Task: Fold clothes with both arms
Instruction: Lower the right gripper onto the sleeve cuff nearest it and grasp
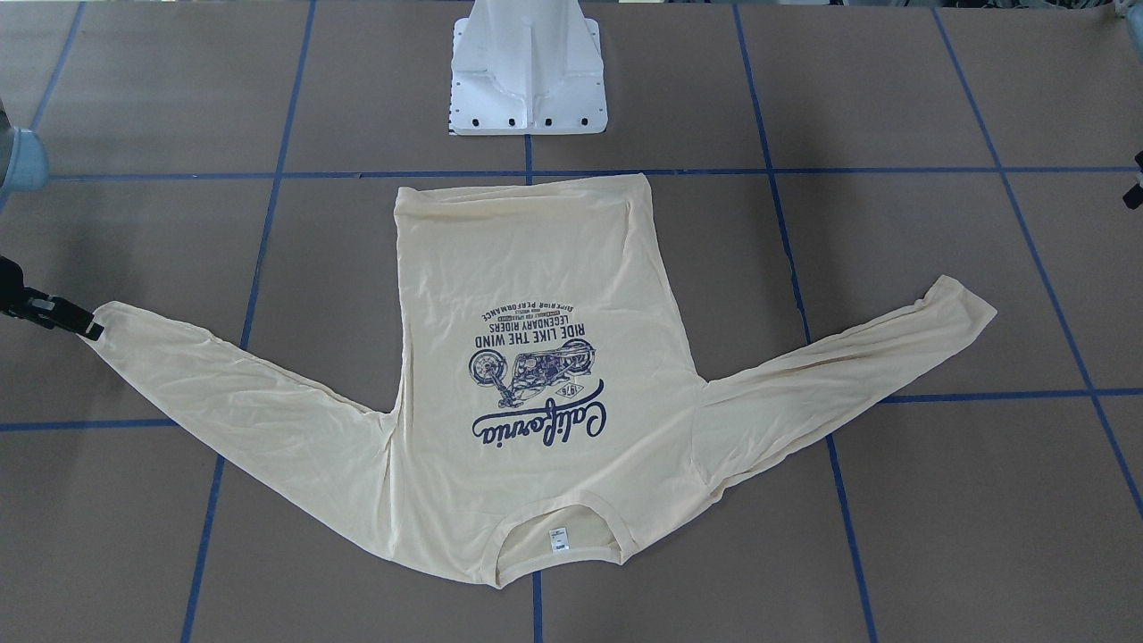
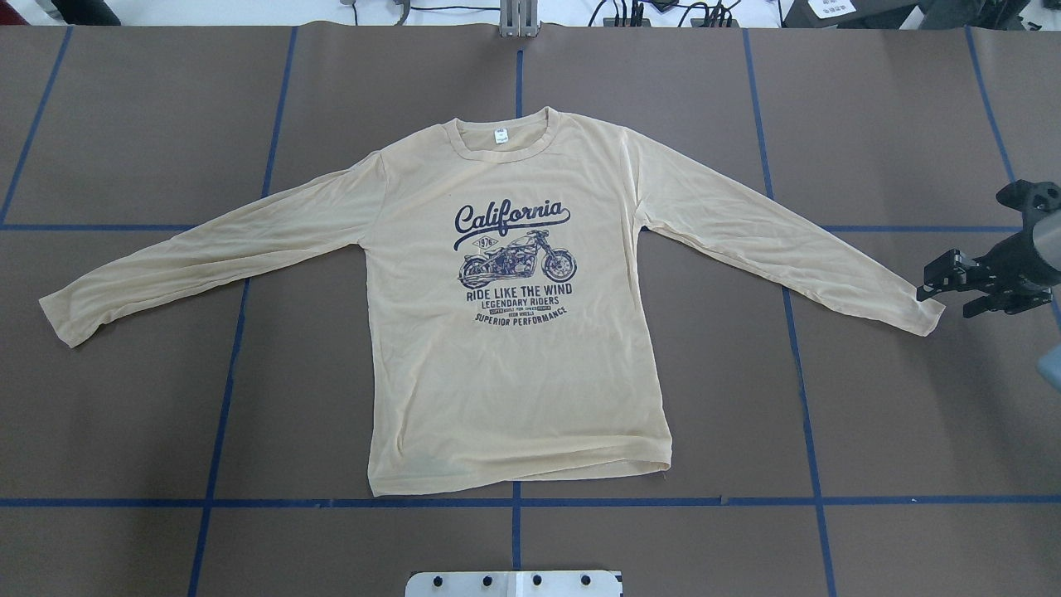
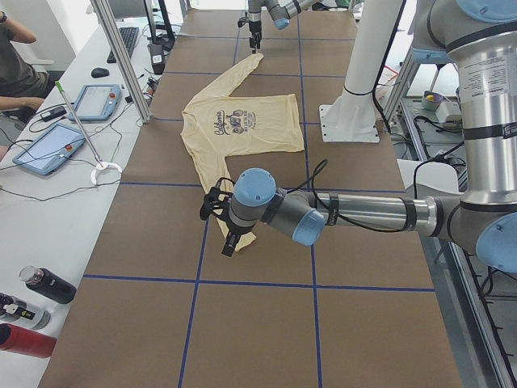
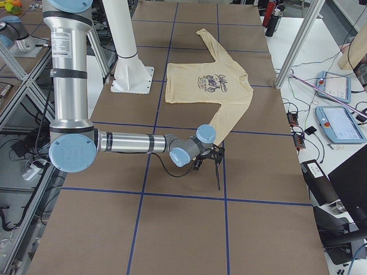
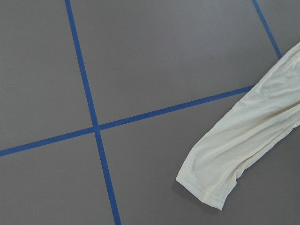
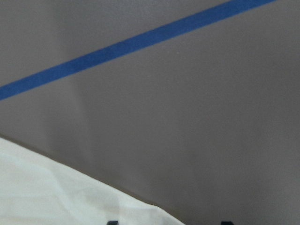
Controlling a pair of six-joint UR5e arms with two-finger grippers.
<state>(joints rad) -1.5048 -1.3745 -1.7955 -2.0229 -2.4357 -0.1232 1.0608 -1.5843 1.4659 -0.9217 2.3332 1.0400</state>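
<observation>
The big brown table lies under both grippers. The shirt lies flat on it, print up. Its body is well away from each gripper, in toward the middle. The right arm is low by one sleeve end, and the left arm is higher up, above the other.

The right gripper has its fingers spread apart. The right cuff is right at its tips, touching or almost touching. The left gripper is near the left cuff. Its fingers are apart.

I think the step is to grab both cuffs. To do it well, each gripper should go down so one finger slides under the cloth edge. It should catch both layers of the thin cuff, not just the top one. Then it should close gently and lift only a little, both sides together, so the flat body does not slide.

The small white label is at the neck, far from both grippers.
</observation>
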